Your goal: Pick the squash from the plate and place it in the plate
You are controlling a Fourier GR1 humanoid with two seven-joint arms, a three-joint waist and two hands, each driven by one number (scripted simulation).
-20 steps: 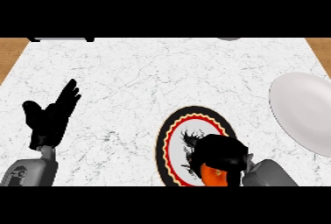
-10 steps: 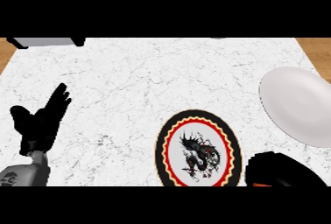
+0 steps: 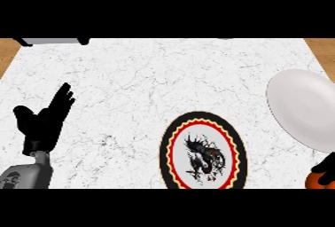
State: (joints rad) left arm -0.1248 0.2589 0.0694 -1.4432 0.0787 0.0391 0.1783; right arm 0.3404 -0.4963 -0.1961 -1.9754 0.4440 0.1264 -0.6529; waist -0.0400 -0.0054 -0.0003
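Observation:
The orange squash (image 3: pixel 317 180) shows only as a small patch at the lower right edge, under my right hand (image 3: pixel 325 165), whose black fingers curl round it. Most of both is cut off by the view's edge. They sit to the right of the dragon-patterned plate (image 3: pixel 203 153) with its black and red rim, which lies bare at the lower middle. They are also just below the plain white plate (image 3: pixel 304 106) at the right edge. My left hand (image 3: pixel 42 119) rests open at the lower left, fingers up.
The white marbled counter (image 3: pixel 150 80) fills the view, with wooden floor beyond its far corners. A grey object (image 3: pixel 52 41) shows at the far left edge.
My right hand has carried the squash off the patterned plate and to the right, toward the lower right corner. The view has shifted a little. The left hand stays put.

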